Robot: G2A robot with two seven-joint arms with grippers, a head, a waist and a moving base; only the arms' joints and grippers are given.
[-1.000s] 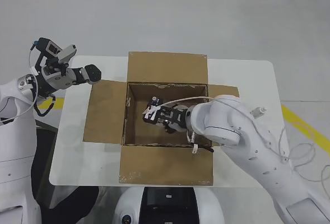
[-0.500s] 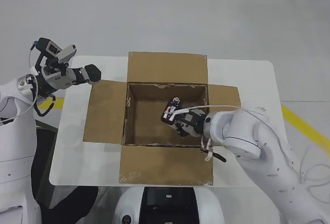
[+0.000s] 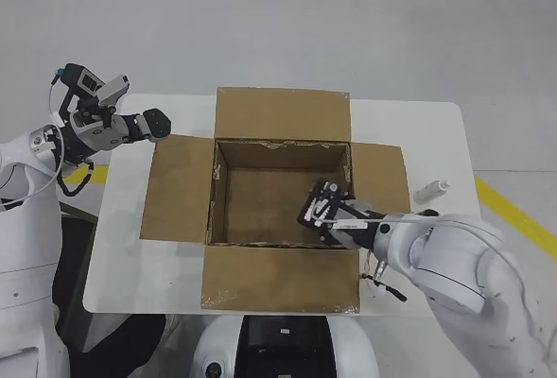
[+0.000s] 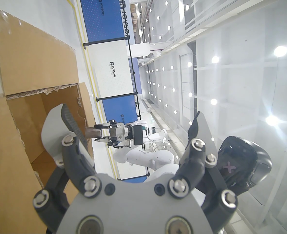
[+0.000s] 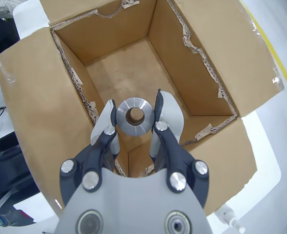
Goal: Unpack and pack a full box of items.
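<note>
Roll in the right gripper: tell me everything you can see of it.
The roll is a short silvery cylinder with a round central hole lined brown like a cardboard core; faint radial lines cross its flat face. Foil or metallic tape, by its look. The right gripper is shut on it, fingers pressing its curved side, flat face toward the wrist camera. It hangs over the box opening near one corner, clear of the cardboard.
</note>
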